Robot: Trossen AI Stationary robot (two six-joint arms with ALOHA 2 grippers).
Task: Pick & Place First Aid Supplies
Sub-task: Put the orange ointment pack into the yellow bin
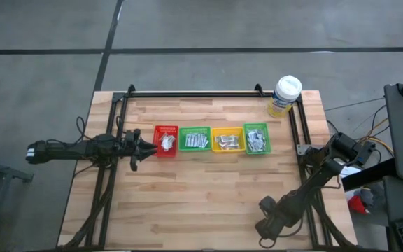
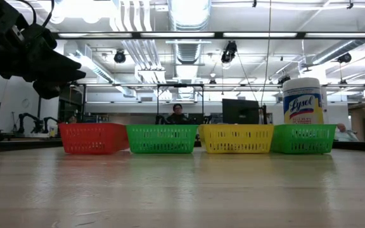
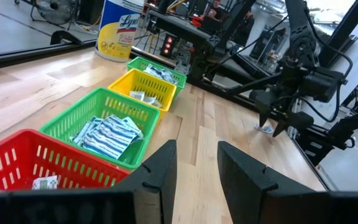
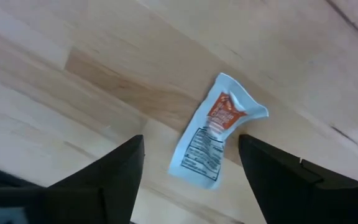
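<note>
The left gripper [image 1: 145, 145] hangs above the table, fingers apart and empty. The right gripper [image 4: 191, 171] points down, fingers spread wide.

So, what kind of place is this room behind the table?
Probably a robotics lab or workshop. The low view shows a large open hall with ceiling ducts and strip lights, a person seated at a monitor, and another robot arm in the background.
</note>
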